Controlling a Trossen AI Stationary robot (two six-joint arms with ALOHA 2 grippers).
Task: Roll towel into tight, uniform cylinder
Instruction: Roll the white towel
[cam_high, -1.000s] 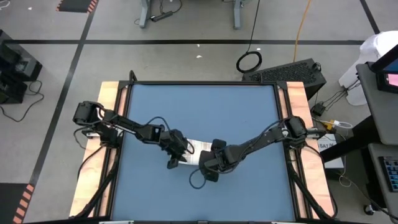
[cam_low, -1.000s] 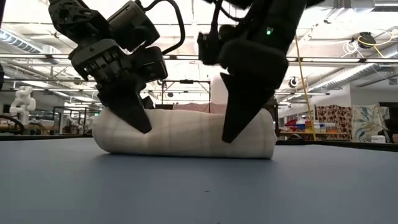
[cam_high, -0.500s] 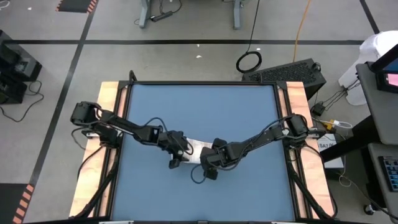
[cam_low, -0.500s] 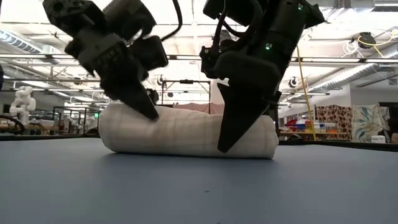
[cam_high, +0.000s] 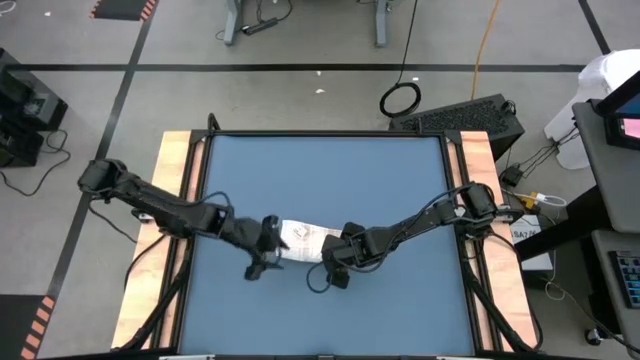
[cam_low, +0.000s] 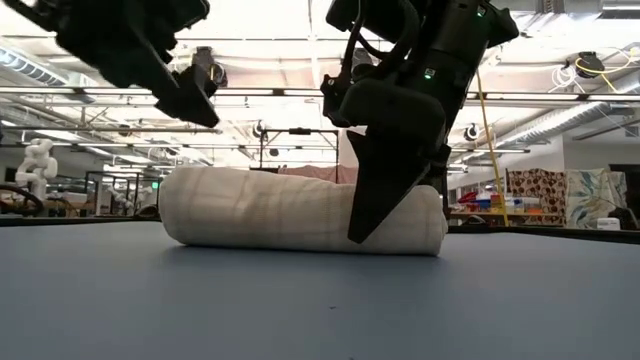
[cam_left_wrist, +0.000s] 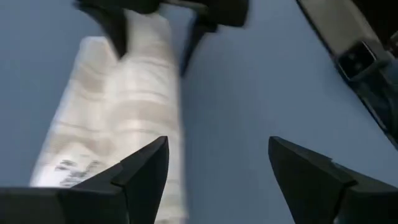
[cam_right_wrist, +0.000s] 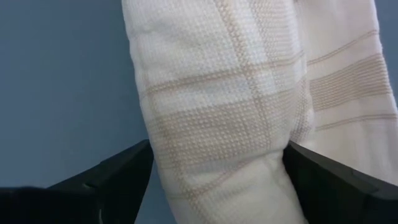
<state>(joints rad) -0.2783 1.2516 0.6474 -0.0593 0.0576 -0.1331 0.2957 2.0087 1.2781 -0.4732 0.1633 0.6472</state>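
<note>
Towel (cam_high: 303, 240): rolled into a thick white cylinder with faint checked lines, lying on its side near the middle of the blue mat (cam_high: 320, 180), slightly toward the mat's front edge.
Towel surface: waffle-textured cloth with pale woven stripes in the right wrist view (cam_right_wrist: 249, 93); small dark printed mark near the end closest to the left gripper.
Towel shape: rounded and fairly even along its length in the low view (cam_low: 290, 210), resting flat on the mat.
Left gripper (cam_high: 266, 250): raised above the towel's left end, clear of the cloth, fingers spread apart and holding nothing.
Left gripper, low view (cam_low: 190, 95): dark fingers hanging above the towel's left end with open air between tips and roll.
Left gripper, wrist view (cam_left_wrist: 214, 168): two dark fingers wide apart, the towel (cam_left_wrist: 118, 118) lying beyond and partly beside one of them, bare mat between the tips.
Right gripper (cam_high: 330, 262): down at the towel's right end, fingers spread wide with the roll between them.
Right gripper, low view (cam_low: 385, 205): dark finger reaching down across the front of the towel's right end.
Right gripper, wrist view (cam_right_wrist: 214, 174): one finger on each side of the roll, close against the cloth; whether squeezing or only straddling, cannot tell.
Mat: blue, covering the table between pale wooden side rails (cam_high: 172, 170).
</note>
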